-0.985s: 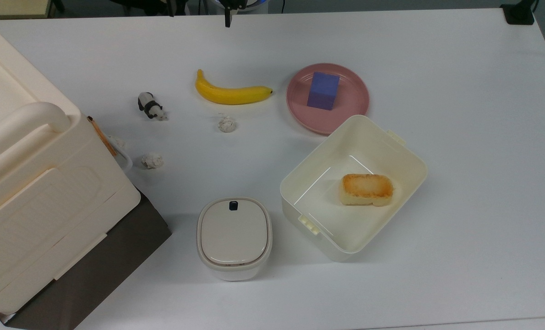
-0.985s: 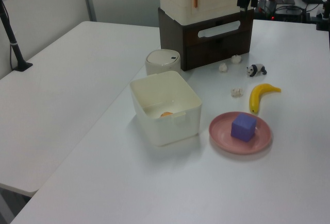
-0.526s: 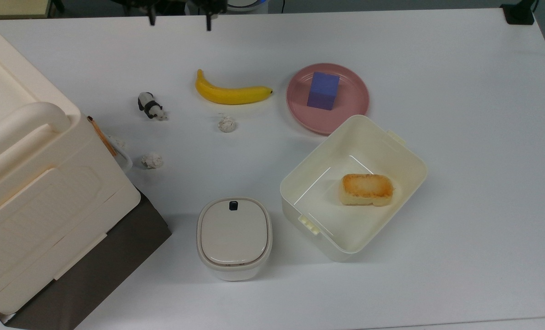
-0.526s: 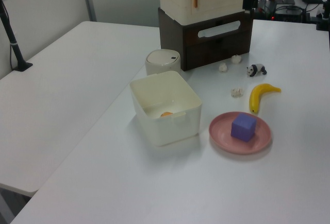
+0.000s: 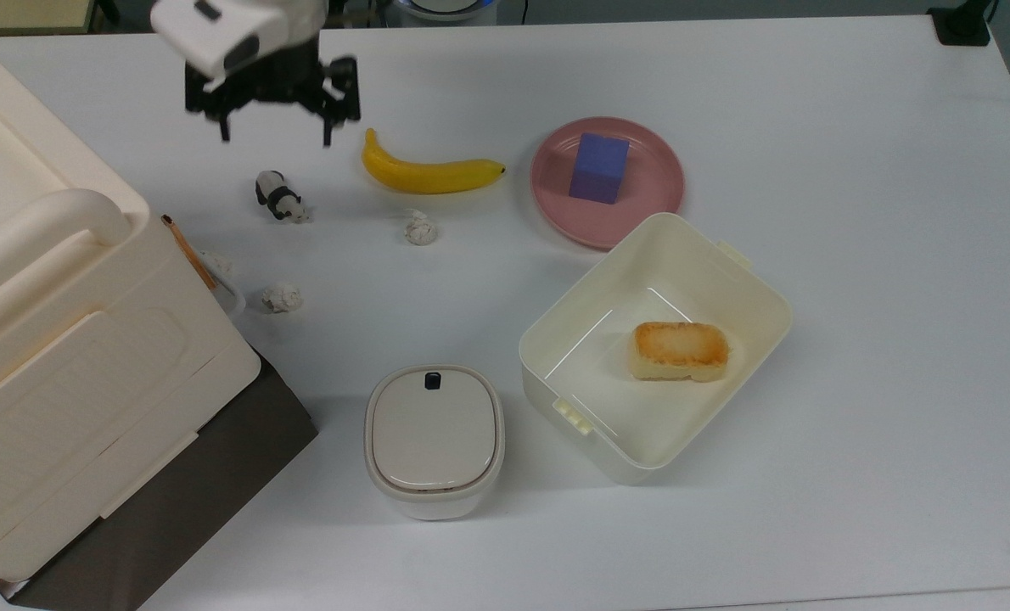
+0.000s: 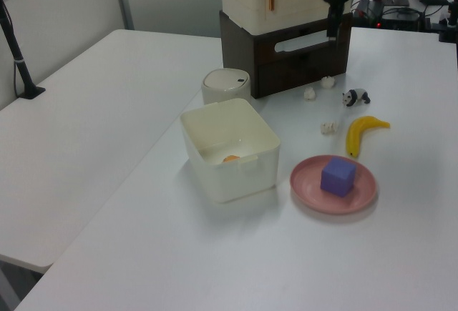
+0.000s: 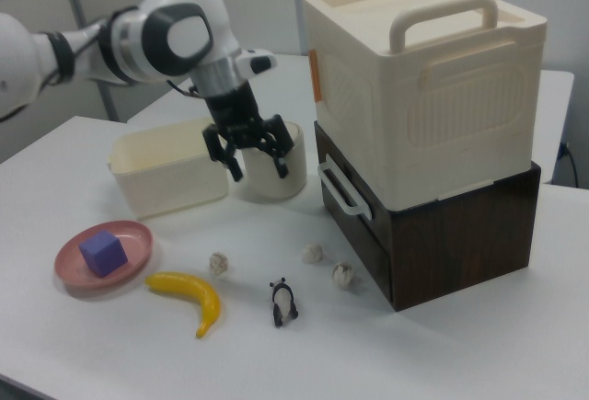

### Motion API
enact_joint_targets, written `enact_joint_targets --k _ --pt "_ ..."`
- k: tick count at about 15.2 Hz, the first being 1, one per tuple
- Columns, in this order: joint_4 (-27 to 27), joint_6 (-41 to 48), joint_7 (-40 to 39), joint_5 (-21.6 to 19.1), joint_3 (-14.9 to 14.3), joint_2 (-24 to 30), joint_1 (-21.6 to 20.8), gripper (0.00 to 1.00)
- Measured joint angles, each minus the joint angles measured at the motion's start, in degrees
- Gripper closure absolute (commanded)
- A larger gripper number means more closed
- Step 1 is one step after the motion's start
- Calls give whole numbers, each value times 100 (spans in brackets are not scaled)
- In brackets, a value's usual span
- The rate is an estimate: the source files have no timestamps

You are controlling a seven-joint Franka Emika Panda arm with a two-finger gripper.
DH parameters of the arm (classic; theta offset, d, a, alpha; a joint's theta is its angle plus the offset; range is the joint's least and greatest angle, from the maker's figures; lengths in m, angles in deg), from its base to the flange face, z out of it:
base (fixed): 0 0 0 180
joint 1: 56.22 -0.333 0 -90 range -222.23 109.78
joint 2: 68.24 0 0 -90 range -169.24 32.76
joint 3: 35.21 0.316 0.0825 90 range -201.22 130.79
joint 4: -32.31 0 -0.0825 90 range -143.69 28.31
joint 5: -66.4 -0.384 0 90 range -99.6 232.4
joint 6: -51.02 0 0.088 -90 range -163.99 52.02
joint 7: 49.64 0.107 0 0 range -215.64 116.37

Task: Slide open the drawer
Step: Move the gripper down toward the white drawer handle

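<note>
The gripper (image 7: 257,159) hangs wide open above the white worktop (image 7: 414,345), presumably aiming for the closed dark-brown wooden drawer's (image 7: 354,225) white loop handle (image 7: 338,188).

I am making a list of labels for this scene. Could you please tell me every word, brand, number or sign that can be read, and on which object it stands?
None: no readable word, brand, number or sign appears on anything.
The cream box, the drawer, the lidded bin, the tub and the pink plate are plain.
The bin lid carries a small dark mark, not text.
</note>
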State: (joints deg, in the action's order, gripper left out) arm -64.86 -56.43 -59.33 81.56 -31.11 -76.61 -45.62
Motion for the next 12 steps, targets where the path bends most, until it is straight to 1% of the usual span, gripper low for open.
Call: enact_joint_targets --k 3,5,9,12 --pt "1 -424 0 500 0 -335 26 0" --pt "8 -639 0 668 0 -463 66 0" --pt "13 -1126 0 867 -1 -602 140 0" --pt "47 -1336 -1 899 -1 -743 176 0"
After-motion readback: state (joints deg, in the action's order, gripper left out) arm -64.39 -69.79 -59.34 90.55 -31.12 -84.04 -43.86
